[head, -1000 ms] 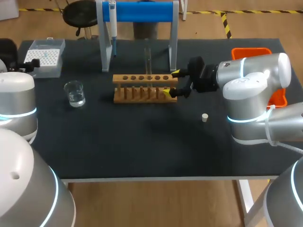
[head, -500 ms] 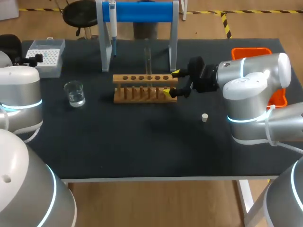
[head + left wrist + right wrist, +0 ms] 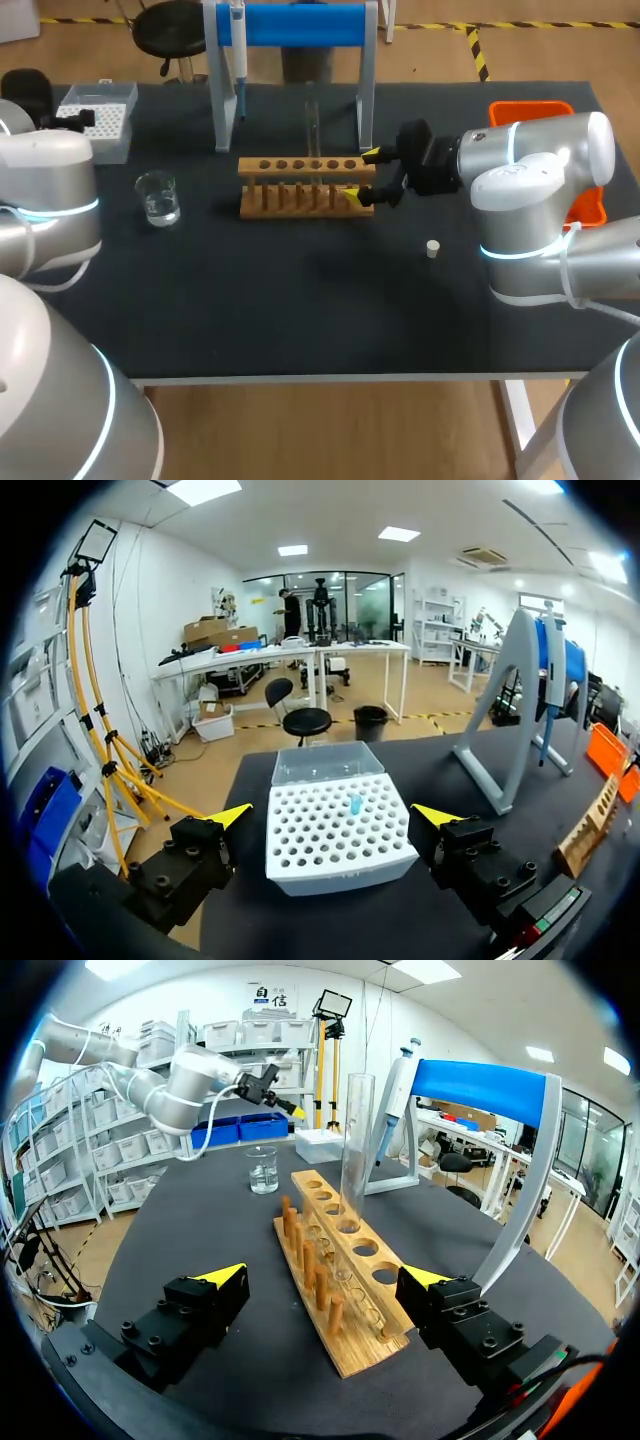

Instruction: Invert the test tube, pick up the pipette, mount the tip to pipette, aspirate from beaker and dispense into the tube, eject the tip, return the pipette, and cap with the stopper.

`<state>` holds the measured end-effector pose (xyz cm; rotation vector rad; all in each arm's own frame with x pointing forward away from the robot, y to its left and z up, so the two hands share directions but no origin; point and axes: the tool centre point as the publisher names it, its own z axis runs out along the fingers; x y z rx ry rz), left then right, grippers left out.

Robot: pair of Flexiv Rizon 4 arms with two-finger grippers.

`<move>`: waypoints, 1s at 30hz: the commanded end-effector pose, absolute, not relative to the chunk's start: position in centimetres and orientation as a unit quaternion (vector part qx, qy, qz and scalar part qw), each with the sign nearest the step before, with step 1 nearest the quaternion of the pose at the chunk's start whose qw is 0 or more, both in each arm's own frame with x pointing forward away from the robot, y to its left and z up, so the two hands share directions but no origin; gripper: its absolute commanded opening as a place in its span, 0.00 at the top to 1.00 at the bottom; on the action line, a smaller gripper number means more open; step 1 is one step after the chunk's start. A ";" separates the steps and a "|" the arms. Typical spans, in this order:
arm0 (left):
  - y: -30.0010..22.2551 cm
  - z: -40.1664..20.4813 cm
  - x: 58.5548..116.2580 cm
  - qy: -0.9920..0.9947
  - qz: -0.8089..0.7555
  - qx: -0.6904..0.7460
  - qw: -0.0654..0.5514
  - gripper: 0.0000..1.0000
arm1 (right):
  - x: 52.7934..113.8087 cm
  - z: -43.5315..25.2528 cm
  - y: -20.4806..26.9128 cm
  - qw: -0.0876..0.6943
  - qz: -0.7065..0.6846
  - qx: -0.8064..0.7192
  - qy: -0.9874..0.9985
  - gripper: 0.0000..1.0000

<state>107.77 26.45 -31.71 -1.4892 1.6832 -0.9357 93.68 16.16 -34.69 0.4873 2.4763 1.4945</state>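
A glass test tube (image 3: 311, 125) stands upright in the wooden rack (image 3: 305, 185). My right gripper (image 3: 362, 175) is open at the rack's right end, one yellow tip on each side of it. In the right wrist view the rack (image 3: 335, 1280) runs out ahead between the fingers and the test tube (image 3: 355, 1150) rises further along. The pipette (image 3: 238, 50) hangs on the blue stand (image 3: 290, 25). The beaker (image 3: 158, 197) with clear liquid sits left of the rack. My left gripper (image 3: 333, 815) is open over the near end of the white tip box (image 3: 340, 830). The small stopper (image 3: 432, 248) lies right of centre.
An orange tray (image 3: 560, 150) sits at the table's right edge behind my right arm. The tip box (image 3: 95, 120) has a clear lid and stands at the back left corner. The stand's two white legs (image 3: 222, 100) stand just behind the rack.
My left arm has moved right and toward the back, bringing its gripper to the tip box. The right arm and the test tube have not moved.
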 end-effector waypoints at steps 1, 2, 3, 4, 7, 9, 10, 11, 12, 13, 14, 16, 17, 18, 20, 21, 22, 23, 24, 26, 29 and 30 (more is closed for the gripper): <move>26.5 -32.4 108.9 0.650 -0.360 -0.573 0.345 0.00 | 93.6 -34.8 16.2 0.105 0.507 0.166 0.839 0.00; 26.6 -32.5 109.1 0.651 -0.360 -0.573 0.344 0.00 | 93.6 -34.8 16.2 0.105 0.507 0.166 0.839 0.00; 26.6 -32.6 109.2 0.651 -0.359 -0.573 0.344 0.00 | 93.6 -34.8 16.2 0.105 0.507 0.166 0.839 0.00; 26.7 -32.7 109.3 0.652 -0.359 -0.573 0.343 0.00 | 93.6 -34.8 16.2 0.105 0.507 0.166 0.839 0.00; 26.6 -33.0 109.7 0.652 -0.359 -0.573 0.343 0.00 | 93.6 -34.8 16.2 0.105 0.507 0.166 0.839 0.00; 26.5 -33.1 110.0 0.652 -0.359 -0.573 0.343 0.00 | 93.6 -34.8 16.2 0.105 0.507 0.166 0.839 0.00; 26.4 -33.2 110.1 0.653 -0.360 -0.572 0.343 0.00 | 93.6 -34.8 16.2 0.105 0.507 0.166 0.839 0.00; 26.3 -33.2 110.2 0.653 -0.361 -0.571 0.343 0.00 | 93.6 -34.8 16.2 0.105 0.507 0.166 0.839 0.00; 26.1 -33.2 110.3 0.653 -0.362 -0.570 0.343 0.00 | 93.6 -34.8 16.2 0.105 0.507 0.166 0.839 0.00; 26.0 -33.3 110.3 0.653 -0.363 -0.569 0.343 0.00 | 93.6 -34.8 16.2 0.105 0.507 0.166 0.839 0.00; 25.9 -33.4 110.4 0.654 -0.364 -0.568 0.342 0.00 | 93.6 -34.8 16.2 0.105 0.507 0.166 0.839 0.00; 25.9 -33.6 110.5 0.655 -0.364 -0.568 0.342 0.00 | 93.6 -34.8 16.2 0.105 0.507 0.166 0.839 0.00; 25.8 -33.7 110.5 0.655 -0.364 -0.568 0.341 0.00 | 93.6 -34.8 16.2 0.105 0.507 0.166 0.839 0.00; 25.8 -33.8 110.5 0.655 -0.364 -0.568 0.341 0.00 | 93.6 -34.8 16.2 0.105 0.507 0.166 0.839 0.00; 25.8 -34.0 110.5 0.655 -0.364 -0.569 0.340 0.00 | 93.6 -34.8 16.2 0.105 0.507 0.166 0.839 0.00; 25.8 -34.0 110.5 0.655 -0.364 -0.569 0.339 0.00 | 93.6 -34.8 16.2 0.105 0.507 0.166 0.839 0.00; 25.8 -34.1 110.5 0.655 -0.364 -0.570 0.338 0.00 | 93.6 -34.8 16.2 0.105 0.507 0.166 0.839 0.00; 25.8 -34.1 110.6 0.655 -0.363 -0.570 0.338 0.00 | 93.6 -34.8 16.2 0.105 0.507 0.166 0.839 0.00; 25.7 -34.2 110.6 0.656 -0.362 -0.570 0.337 0.00 | 93.6 -34.8 16.2 0.105 0.507 0.166 0.839 0.00; 25.6 -34.3 110.7 0.660 -0.356 -0.569 0.337 0.00 | 93.6 -34.8 16.2 0.105 0.507 0.166 0.839 0.00; 25.4 -34.5 110.9 0.664 -0.353 -0.567 0.337 0.00 | 93.6 -34.8 16.2 0.105 0.507 0.166 0.839 0.00; 25.4 -34.5 111.0 0.665 -0.352 -0.566 0.336 0.00 | 93.6 -34.8 16.2 0.105 0.507 0.166 0.839 0.00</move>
